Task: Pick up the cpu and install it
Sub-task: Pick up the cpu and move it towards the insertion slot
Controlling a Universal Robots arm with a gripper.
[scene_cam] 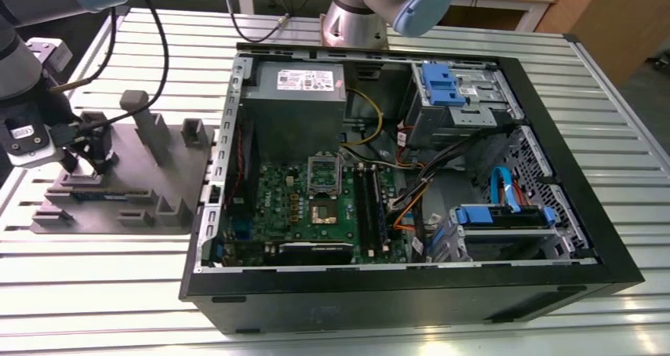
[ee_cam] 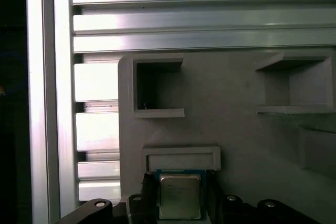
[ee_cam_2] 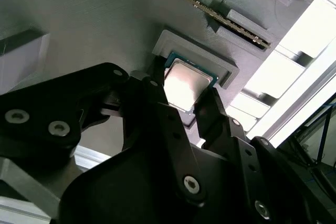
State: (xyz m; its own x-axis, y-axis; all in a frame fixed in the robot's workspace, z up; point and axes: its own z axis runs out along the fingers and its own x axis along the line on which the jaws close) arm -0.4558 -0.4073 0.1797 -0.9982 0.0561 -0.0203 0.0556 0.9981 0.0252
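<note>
CPU [ee_cam: 179, 196] lies flat in a shallow square pocket of the grey fixture [scene_cam: 157, 176] on the table [scene_cam: 105, 277], at the exterior view's left, well apart from the open computer case [scene_cam: 419, 293]. The end effector [ee_cam_2: 182, 93] grips it, fingers pressed against two opposite edges.

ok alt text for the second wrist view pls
The black tool grips the cpu by two opposite sides while it sits in a shallow recess of the grey holder. A thin board stands in a slot beyond it.
</note>
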